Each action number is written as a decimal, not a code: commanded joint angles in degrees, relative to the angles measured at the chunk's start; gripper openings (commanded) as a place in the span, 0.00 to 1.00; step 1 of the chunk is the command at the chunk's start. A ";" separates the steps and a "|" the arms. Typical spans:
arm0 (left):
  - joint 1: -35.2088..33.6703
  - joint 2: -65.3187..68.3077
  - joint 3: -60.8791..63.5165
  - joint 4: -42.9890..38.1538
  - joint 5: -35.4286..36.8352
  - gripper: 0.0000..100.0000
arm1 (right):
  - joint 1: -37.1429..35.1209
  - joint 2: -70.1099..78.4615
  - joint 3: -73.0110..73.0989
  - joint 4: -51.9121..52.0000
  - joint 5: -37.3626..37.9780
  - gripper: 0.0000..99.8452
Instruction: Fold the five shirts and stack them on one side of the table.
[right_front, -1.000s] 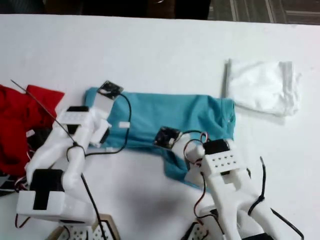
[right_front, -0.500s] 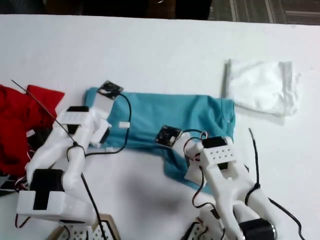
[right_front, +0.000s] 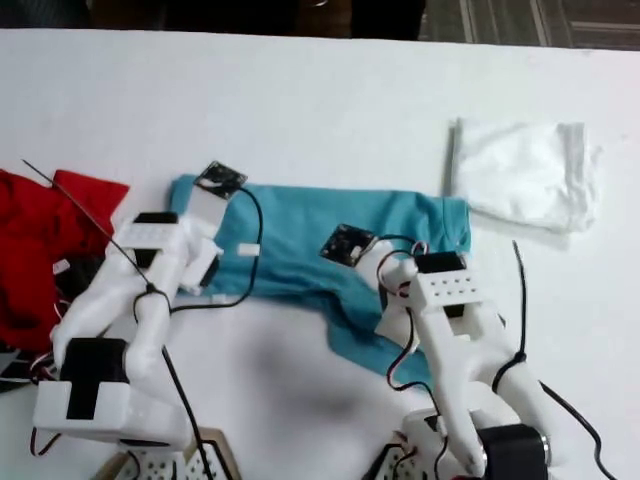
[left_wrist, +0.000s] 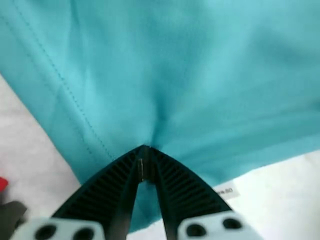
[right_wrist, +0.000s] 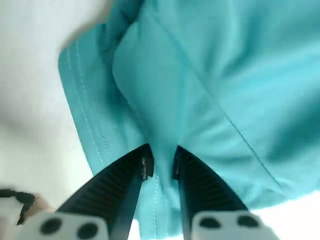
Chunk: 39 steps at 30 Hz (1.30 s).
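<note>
Teal cotton shirt (right_front: 300, 230) lies lengthwise across your white bench (right_front: 300, 90), left fingers (left_wrist: 115, 185) clenched on its near edge, right fingers (right_wrist: 125, 175) seemingly gripping a fold nearer the folded white shirt (right_front: 525, 175).

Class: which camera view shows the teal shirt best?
The high view: nearly the whole teal shirt shows, spread on the table. The left wrist view shows a pucker pinched by the left gripper; the right wrist view, folds at the right gripper.
</note>
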 joint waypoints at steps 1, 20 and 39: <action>-1.05 0.09 0.22 -1.85 0.53 0.03 | -0.04 -4.18 -2.73 3.47 -0.09 0.06; -1.05 0.09 0.22 -1.85 0.53 0.03 | 0.04 -28.62 1.05 17.63 -0.09 0.03; -1.05 0.09 0.22 -1.85 0.53 0.03 | -7.78 -28.62 12.84 11.56 -0.44 0.23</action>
